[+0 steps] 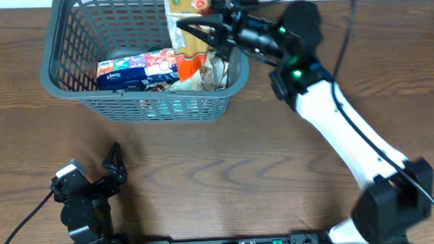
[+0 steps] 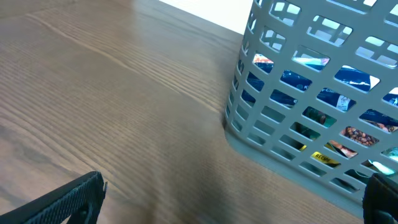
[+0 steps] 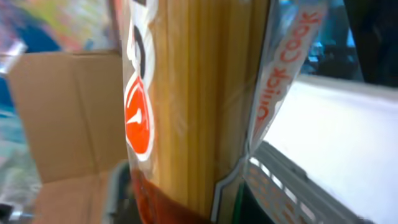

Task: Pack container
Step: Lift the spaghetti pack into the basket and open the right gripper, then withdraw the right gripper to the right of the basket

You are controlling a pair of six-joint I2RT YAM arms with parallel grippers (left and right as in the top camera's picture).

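My right end effector (image 1: 196,30) pinches the spaghetti pack (image 1: 185,6) (light, brittle, slick film, I'd judge) over the container (image 1: 151,108); mid-length hold suits.

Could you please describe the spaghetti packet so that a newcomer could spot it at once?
Find the grey lattice basket at the far side of the table. At its right end the right gripper holds the spaghetti packet. It is the only tall, see-through pack standing on end, with pale yellow strands and orange-red print; the blue packet beside it lies flat.
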